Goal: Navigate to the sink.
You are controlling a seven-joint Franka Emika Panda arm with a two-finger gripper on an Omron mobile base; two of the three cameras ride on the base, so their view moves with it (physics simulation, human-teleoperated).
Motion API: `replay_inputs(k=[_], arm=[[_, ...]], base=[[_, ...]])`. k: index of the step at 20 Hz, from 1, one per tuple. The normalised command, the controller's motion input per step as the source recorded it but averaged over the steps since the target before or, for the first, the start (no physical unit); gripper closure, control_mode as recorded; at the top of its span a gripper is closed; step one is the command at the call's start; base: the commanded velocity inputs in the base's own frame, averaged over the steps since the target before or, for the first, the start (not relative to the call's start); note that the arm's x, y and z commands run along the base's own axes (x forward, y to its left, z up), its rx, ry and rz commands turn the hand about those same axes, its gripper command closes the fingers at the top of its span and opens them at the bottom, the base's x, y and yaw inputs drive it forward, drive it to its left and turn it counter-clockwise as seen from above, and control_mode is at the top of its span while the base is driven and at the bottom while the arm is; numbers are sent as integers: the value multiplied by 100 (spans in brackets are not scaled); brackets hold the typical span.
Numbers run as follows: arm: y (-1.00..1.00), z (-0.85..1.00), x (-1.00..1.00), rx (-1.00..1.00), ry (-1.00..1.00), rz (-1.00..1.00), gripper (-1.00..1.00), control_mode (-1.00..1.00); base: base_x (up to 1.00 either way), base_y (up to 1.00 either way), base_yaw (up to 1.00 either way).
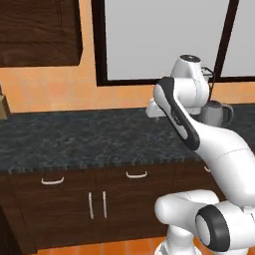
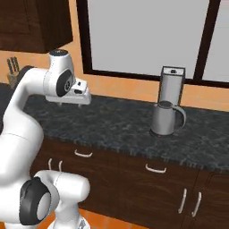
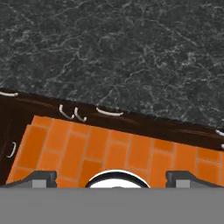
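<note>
Two dark finger tips of the end effector (image 3: 111,178) stand wide apart with nothing between them, above the orange tiled floor (image 3: 109,148) and the dark speckled tabletop (image 1: 84,134). On that tabletop stands a grey kettle (image 2: 164,118) before a steel canister (image 2: 171,87). No sink lies on this stretch.

Dark counter (image 2: 116,120) broadly open, coffee maker (image 2: 169,103) standing at its right, knife block (image 2: 13,74) far left.
</note>
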Motion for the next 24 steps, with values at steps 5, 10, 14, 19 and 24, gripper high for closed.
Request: replay_inputs(k=[5,10,14,19,24], arm=[[0,0,0,0,0,0,-100,100],[0,0,0,0,0,0,-100,100],[0,0,0,0,0,0,-100,100],[0,0,0,0,0,0,-100,100],[0,0,0,0,0,0,-100,100]], base=[[0,-94,-49],[0,-89,-51],[0,-88,-50],[0,-81,-50],[0,-70,-50]])
